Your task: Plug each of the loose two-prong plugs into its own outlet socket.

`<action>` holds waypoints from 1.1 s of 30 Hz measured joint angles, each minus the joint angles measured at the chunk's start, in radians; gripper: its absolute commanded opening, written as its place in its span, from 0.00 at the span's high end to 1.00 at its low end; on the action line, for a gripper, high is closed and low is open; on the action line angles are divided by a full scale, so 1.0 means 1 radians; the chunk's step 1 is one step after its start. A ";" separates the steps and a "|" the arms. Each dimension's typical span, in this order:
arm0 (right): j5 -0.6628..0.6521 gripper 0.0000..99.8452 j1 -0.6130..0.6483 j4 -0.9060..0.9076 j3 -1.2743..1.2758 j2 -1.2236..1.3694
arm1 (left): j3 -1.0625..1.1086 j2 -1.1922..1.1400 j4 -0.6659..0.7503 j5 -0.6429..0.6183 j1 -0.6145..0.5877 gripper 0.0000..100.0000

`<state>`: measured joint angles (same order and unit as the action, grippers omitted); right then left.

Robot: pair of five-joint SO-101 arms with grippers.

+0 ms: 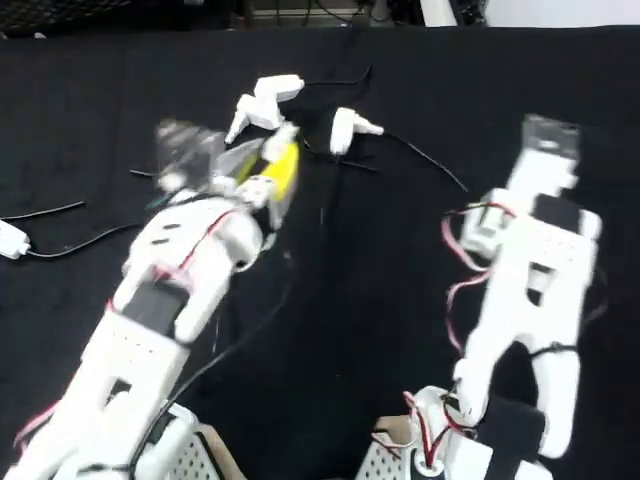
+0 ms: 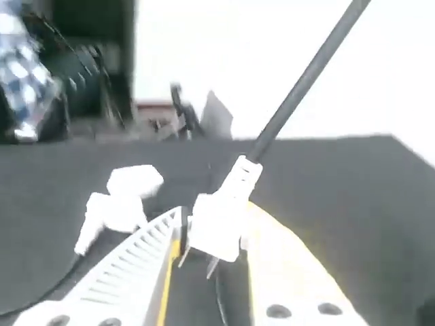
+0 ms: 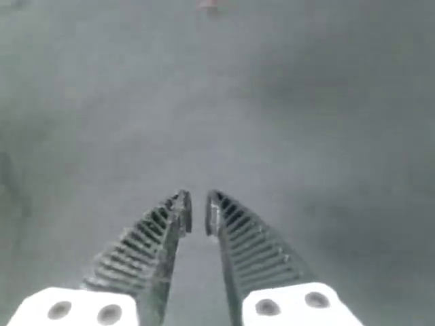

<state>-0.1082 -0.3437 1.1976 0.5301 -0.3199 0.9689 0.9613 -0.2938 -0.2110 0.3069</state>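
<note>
Where the high view looks down over the black-covered table [image 1: 380,290], I see the left gripper [image 1: 272,172] out toward the far middle, just beside two loose white connectors. Its own wrist camera shows it clamped on a white two-prong plug [image 2: 216,227]. The plug body is pinched between the white ribbed finger [image 2: 136,261] and the yellow finger [image 2: 292,265]. The two metal prongs [image 2: 211,265] point down between them, and the black cord [image 2: 306,75] rises away at a slant. The plug is off the cloth, carried in the pincer.

Just beyond that gripper lies a white two-part piece [image 1: 265,100] [image 2: 119,200], flat on the table and apart from the held plug. I cannot tell whether it is a plug, a socket, or both joined. Near it on the right arm's side is a second white connector [image 1: 350,128], with a thin black lead [image 1: 430,160] trailing off toward the right arm. A third white piece [image 1: 10,240] lies well apart at the table edge on the left arm's side, with its own cord [image 1: 80,240] running inward.

The right gripper [image 1: 548,135] [image 3: 197,204] hangs over bare cloth on its own side, well apart from all the connectors. Its ribbed fingers are closed down to a narrow slit and have hold of nothing.
</note>
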 measured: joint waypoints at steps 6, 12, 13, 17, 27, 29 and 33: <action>-0.064 0.99 0.245 -0.089 0.103 0.000 | 0.204 0.278 0.086 -0.216 -0.172 0.97; -0.213 0.99 0.479 -0.342 0.238 0.000 | 0.319 0.542 0.048 -0.433 -0.318 0.97; -0.227 0.99 0.511 -0.365 0.250 0.000 | 0.331 0.586 0.025 -0.459 -0.327 0.97; -0.247 0.99 0.623 -0.420 0.279 0.000 | 0.348 0.750 -0.100 -0.540 -0.333 0.97; -0.184 0.99 0.703 -1.034 0.749 -0.407 | 0.348 0.848 -0.321 -0.657 -0.229 0.97; -0.118 0.99 0.704 -1.204 0.908 -0.555 | 0.348 0.850 -0.321 -0.657 -0.201 0.97; -0.094 0.99 0.707 -1.339 1.120 -0.819 | 0.368 0.853 -0.321 -0.657 -0.121 0.97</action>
<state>-0.2018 0.3636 -0.1419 1.6502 -1.1393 1.3372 1.8144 -0.6145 -0.8677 0.1857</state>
